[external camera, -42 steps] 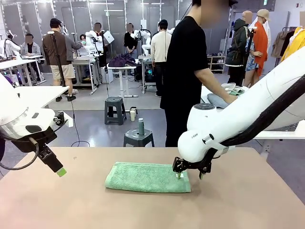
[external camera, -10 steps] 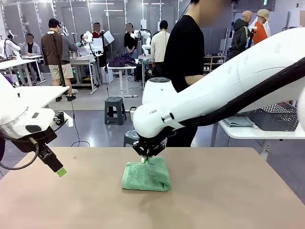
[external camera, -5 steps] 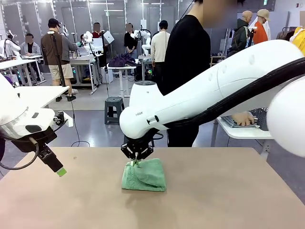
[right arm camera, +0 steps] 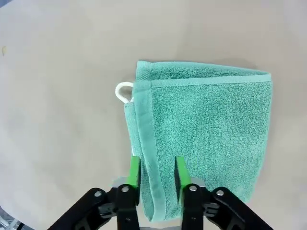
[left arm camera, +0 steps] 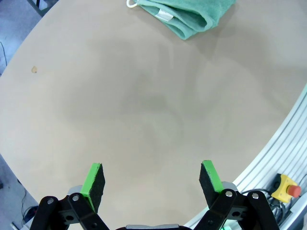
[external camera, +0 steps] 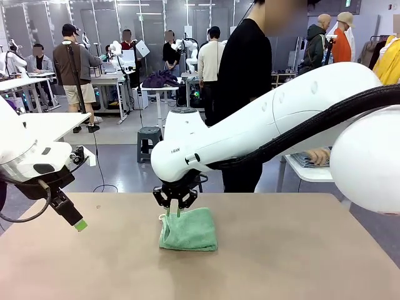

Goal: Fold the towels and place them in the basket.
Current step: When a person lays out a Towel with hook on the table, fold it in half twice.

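A mint-green towel [external camera: 187, 229] lies folded into a small square in the middle of the table; its white corner loop [right arm camera: 123, 91] sticks out at one side. My right gripper [external camera: 174, 214] reaches across from the right and stands just over the towel's left edge. In the right wrist view the right gripper [right arm camera: 157, 175] has its green pads parted a little, with the towel [right arm camera: 206, 129] hem lying flat between them. At the table's left my left gripper [external camera: 78, 224] hangs wide open over bare tabletop [left arm camera: 151, 179], the towel [left arm camera: 192, 14] far beyond it. The basket is out of view.
The brown table [external camera: 281, 262] has free room on all sides of the towel. A person in black [external camera: 247, 94] stands at the far side, with a hand [external camera: 319, 155] on a white side table at the right. Stools stand beyond the far edge.
My right gripper carried the towel's right end over to the left, folding it in half, then parted its pads and let the hem drop. The left arm stayed still.
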